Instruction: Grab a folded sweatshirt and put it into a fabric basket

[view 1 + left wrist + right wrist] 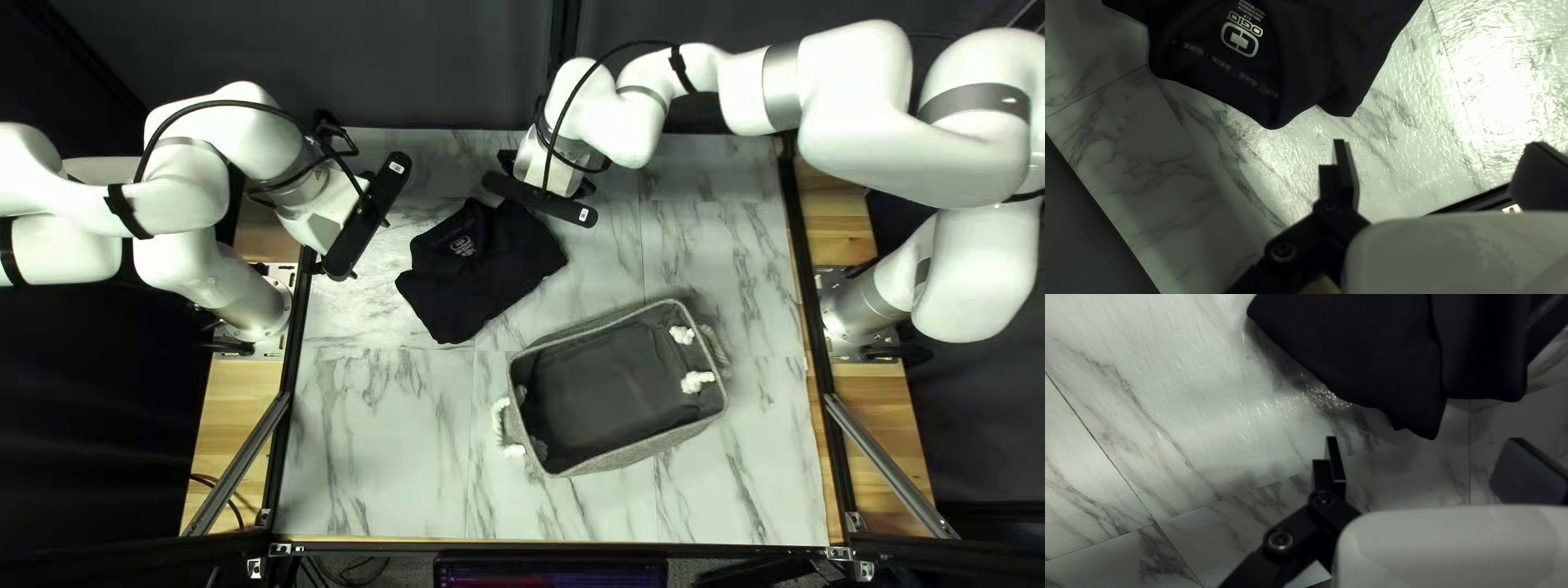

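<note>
My left gripper (368, 218) is off the left side of the black folded sweatshirt (479, 267); my right gripper (541, 200) is by its far right side. The grey fabric basket (680, 431) stands empty, nearer the table's near edge. In the left wrist view the sweatshirt (1295, 49), printed collar showing, lies ahead of my left gripper (1439, 144), whose fingers are wide apart with only bare tabletop between them. The right wrist view shows the sweatshirt's edge (1383, 359) ahead of my right gripper (1423, 440), also open and holding nothing.
White rope handles (697, 381) are on the basket's ends. Marble-patterned tabletop (376, 446) shows left of the basket. Dark frame rails (798, 250) run along the table's sides, and my right arm (762, 93) stretches across the far right.
</note>
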